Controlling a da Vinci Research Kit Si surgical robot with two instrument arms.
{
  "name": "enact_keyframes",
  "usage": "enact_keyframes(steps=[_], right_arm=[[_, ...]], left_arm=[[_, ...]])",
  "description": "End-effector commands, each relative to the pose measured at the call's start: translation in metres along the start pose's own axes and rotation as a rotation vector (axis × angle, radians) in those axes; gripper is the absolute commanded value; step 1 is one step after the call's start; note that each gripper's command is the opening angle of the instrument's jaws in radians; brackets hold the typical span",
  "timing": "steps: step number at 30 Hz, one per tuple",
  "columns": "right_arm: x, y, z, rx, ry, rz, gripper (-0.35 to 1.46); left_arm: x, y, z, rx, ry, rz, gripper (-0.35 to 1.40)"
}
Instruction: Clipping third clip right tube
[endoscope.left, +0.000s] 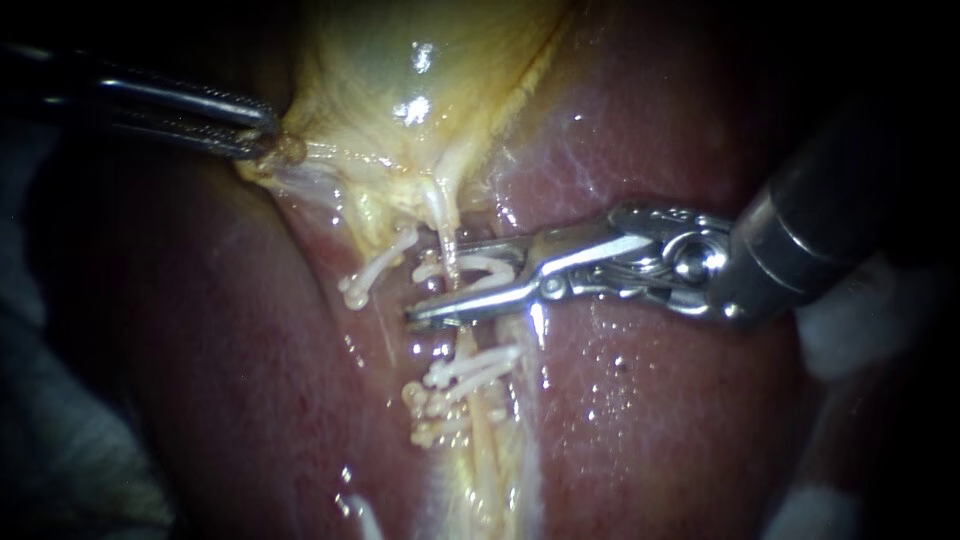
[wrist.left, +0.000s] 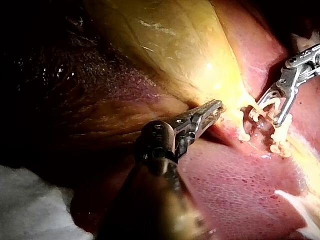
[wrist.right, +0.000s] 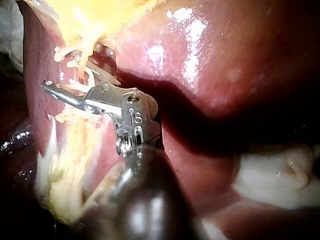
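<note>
Right now the right tube (endoscope.left: 443, 215) runs down the middle of the scene, from the narrow end of the gallbladder (endoscope.left: 420, 70) at the far side toward you. It passes between the jaws of your right instrument (endoscope.left: 435, 282).

Treat the tube as a thin, soft, wet cord. It will likely flatten under a light squeeze, slide sideways on the slick surface, and tear if you drag it. So don't take it bare; let the white clip (endoscope.left: 478, 266) do the holding. That clip sits open in the jaws, which stand fairly wide with one leg on each side of the tube. The jaws are holding the clip, and nothing is pinched closed yet.

The best spot looks like the bare stretch where you are, on the far side of the lower clips (endoscope.left: 470, 368) that already cross the tube nearer to you. Check that the clip's tips reach past the tube's left edge before you close; I can't be sure of that from here.

Just left, a slanted clip (endoscope.left: 380, 265) lies apart from yours; stay off it. At the far left your left instrument (endoscope.left: 268, 138) has its jaws clamped on the gallbladder's edge, which seems to hold the tube taut. The liver (endoscope.left: 650, 420) lies underneath, soft and easily scratched.
</note>
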Motion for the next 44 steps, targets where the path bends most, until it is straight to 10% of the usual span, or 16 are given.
enact_keyframes(steps=[1,11,23,42,44], right_arm=[[0.0002,-0.0002,-0.0001,0.014,0.014,0.004,0.47],[0.0018,-0.0015,-0.0006,0.091,0.090,0.037,0.33],[0.0020,-0.0015,-0.0008,0.090,0.091,0.068,-0.35],[0.0013,-0.0014,-0.0005,0.092,0.086,0.122,-0.35],[0.0011,-0.0013,-0.0002,0.079,0.100,0.121,-0.05]], left_arm=[[0.0000,0.0000,0.0000,0.000,0.000,0.000,-0.35],[0.0000,0.0000,0.0000,0.000,0.000,0.000,-0.35],[0.0001,0.0002,-0.0001,0.000,0.000,-0.001,-0.35],[0.0002,0.0002,0.0001,0.001,0.000,-0.002,-0.35],[0.0002,0.0002,0.0001,0.001,0.000,-0.002,-0.35]])
